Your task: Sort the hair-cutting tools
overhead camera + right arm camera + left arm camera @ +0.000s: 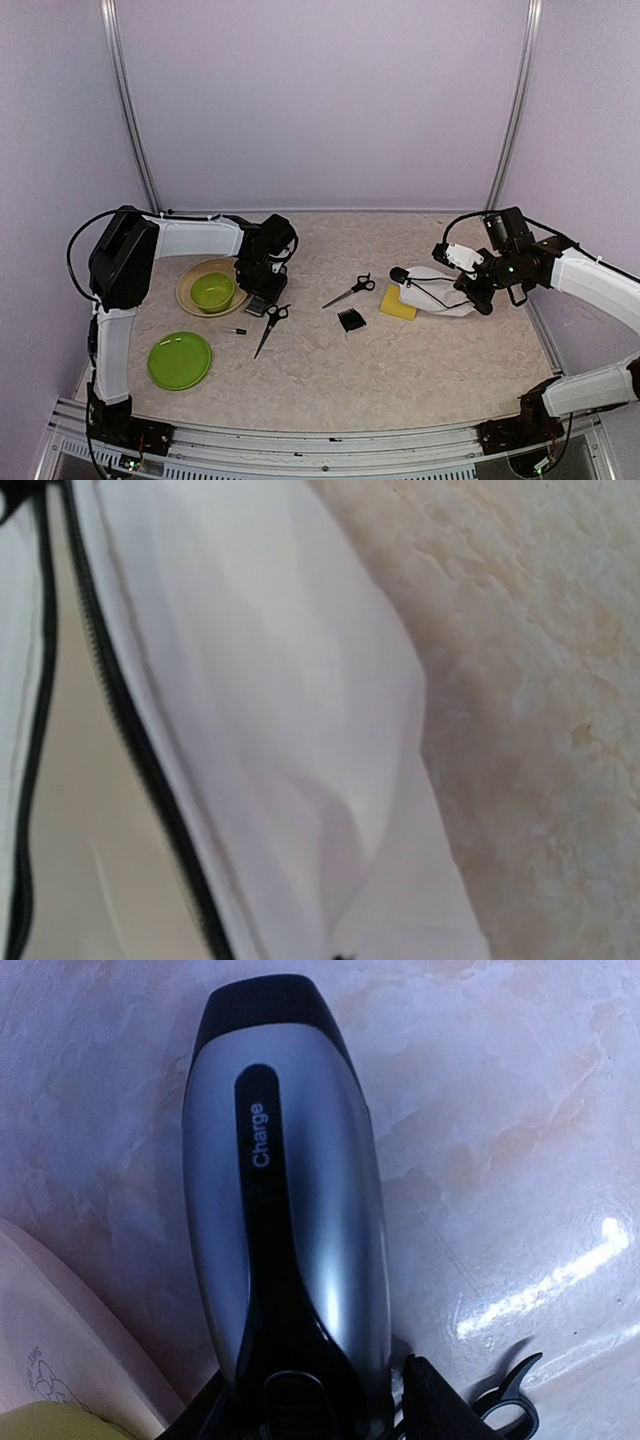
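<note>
The left arm [190,238] arches over, the left gripper [262,292] pointing down just right of the bowl [212,291], its jaws closing around the clipper [285,1210] lying flat. The right gripper [472,293] reaches left, jaws together on the pouch [432,297]. Only the left wrist view shows the clipper's "Charge" lettering.

On my left wrist feed the electric clipper [285,1210] is silver, with a glossy black stripe, black ends and white "Charge" lettering. The table [320,390] is mottled, marbled beige. The left scissors [274,316] and right scissors [360,285] have black handles and steel-grey blades. The comb guard [351,320] is black. At the left I see a lime-green plate [180,360] and a lime-green bowl [212,292] in a tan dish [188,275]. At the right, the pouch [300,730] is white with a black zip, beside a yellow block [397,303].
</note>
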You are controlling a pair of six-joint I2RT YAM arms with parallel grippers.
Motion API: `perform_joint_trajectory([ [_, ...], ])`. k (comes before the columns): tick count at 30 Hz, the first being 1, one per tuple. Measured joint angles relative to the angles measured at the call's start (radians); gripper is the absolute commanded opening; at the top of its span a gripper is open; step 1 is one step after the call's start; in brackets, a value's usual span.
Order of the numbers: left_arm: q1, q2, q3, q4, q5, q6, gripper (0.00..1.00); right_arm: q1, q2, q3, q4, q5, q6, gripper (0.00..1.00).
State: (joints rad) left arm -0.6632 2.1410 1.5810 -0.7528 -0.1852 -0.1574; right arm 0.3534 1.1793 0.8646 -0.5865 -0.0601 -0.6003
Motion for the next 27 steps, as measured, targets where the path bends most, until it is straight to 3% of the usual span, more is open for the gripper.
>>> perform_joint_trajectory([
  [2, 0.000, 0.000, 0.000, 0.001, -0.001, -0.003, 0.50, 0.000, -0.001, -0.002, 0.000, 0.000, 0.000, 0.00],
  [14, -0.017, -0.016, -0.002, 0.037, -0.058, 0.013, 0.05, 0.014, -0.020, -0.004, -0.015, -0.014, -0.013, 0.00],
  [21, -0.089, -0.294, -0.093, 0.157, -0.057, 0.140, 0.00, 0.087, 0.003, 0.026, -0.044, -0.056, -0.027, 0.00],
  [27, -0.193, -0.610, -0.294, 0.381, 0.120, 0.223, 0.00, 0.124, 0.072, 0.121, -0.091, -0.129, -0.037, 0.00],
])
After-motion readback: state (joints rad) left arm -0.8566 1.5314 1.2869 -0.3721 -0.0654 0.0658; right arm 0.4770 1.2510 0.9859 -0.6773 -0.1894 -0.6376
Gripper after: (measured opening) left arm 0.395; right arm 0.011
